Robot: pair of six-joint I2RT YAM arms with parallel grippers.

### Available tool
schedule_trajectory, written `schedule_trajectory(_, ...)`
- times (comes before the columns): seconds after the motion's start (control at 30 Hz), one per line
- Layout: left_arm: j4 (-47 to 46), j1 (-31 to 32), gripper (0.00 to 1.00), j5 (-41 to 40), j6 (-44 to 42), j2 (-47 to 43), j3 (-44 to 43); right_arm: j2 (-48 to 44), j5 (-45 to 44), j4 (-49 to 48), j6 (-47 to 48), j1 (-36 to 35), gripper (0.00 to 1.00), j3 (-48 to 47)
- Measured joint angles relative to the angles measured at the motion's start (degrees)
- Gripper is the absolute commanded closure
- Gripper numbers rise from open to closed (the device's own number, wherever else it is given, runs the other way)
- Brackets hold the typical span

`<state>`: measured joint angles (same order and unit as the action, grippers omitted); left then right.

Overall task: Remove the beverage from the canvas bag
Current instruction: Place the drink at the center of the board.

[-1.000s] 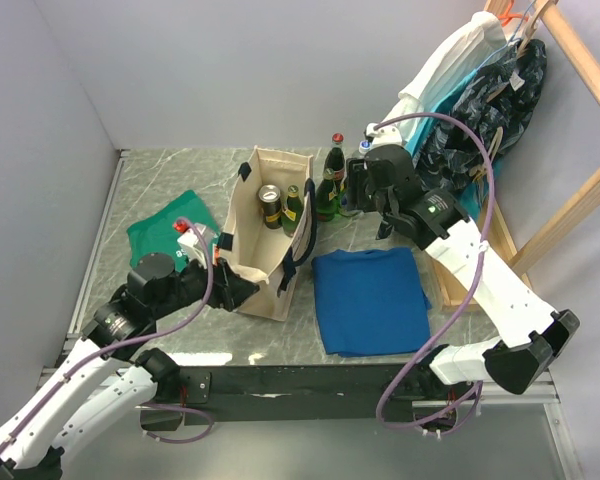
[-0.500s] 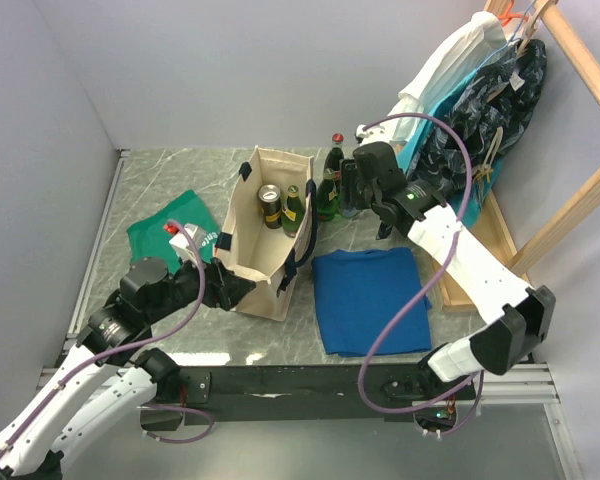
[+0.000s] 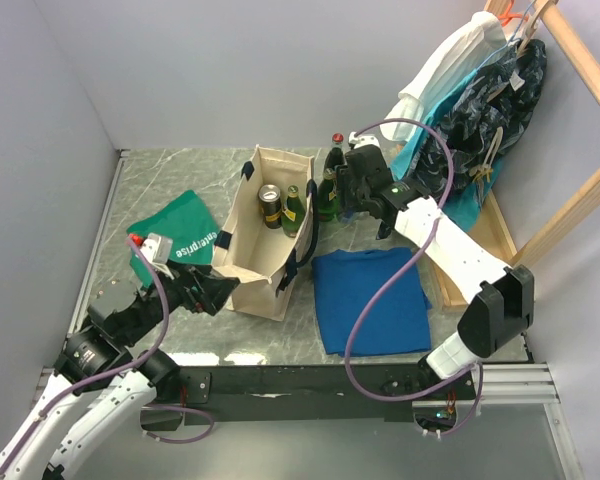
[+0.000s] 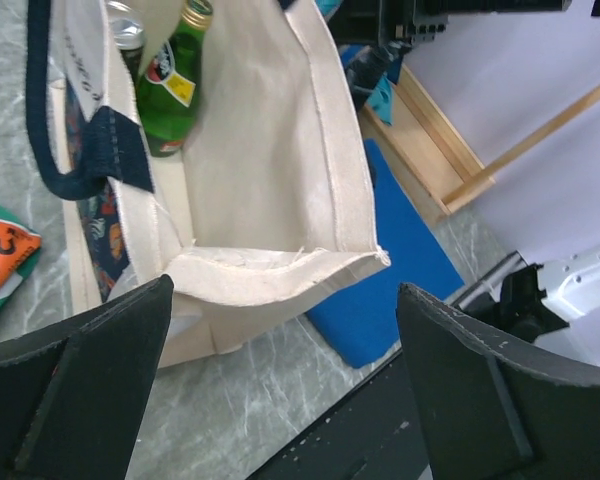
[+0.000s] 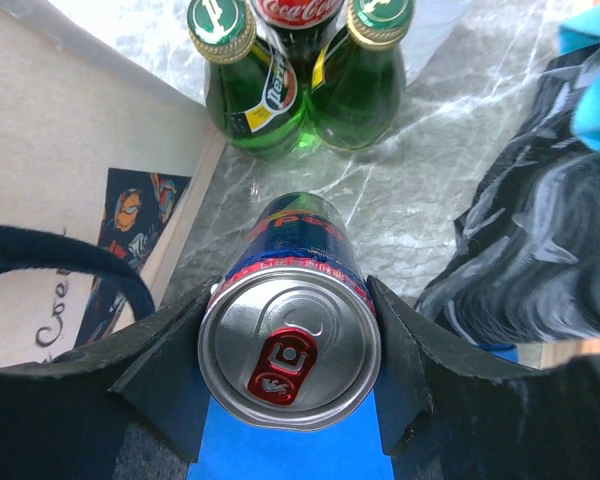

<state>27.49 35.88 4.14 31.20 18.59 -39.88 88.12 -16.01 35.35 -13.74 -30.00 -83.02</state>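
Fingers (image 5: 160, 370) of the right gripper (image 5: 290, 345) are clenched on either side of a blue-and-red drink can (image 5: 290, 300), whose silver top with its red pull tab faces the right wrist camera at the centre of that frame. The can is outside the canvas bag (image 5: 80, 130), held over the marble table (image 5: 430, 170) between the bag's printed side wall at the left and a dark patterned garment (image 5: 510, 250) at the right. Just above it in the frame stands a tight cluster of two green glass bottles (image 5: 240, 90) and a cola bottle (image 5: 295, 25). A strip of the blue folded cloth (image 5: 280, 450) shows below the can. The left gripper (image 4: 285, 380) is released, its two dark fingers spread wide at the lower corners of the left wrist view with nothing between them, just short of the bag's near rim. The bag stands upright and open in the middle of the top view, and inside it, toward its far end, are a green bottle with a gold cap (image 4: 170, 85) and a second can (image 4: 125, 25). A green cloth with white lettering (image 3: 175, 235) lies to the left of the bag.
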Motion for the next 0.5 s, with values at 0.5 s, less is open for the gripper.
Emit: schedule_trajectory(0.5,4.6,0.0,0.00,-12.5,3.7,-0.1,-0.1,5.6,1.1,-1.2,0.5,0.3,1.00,-0.5)
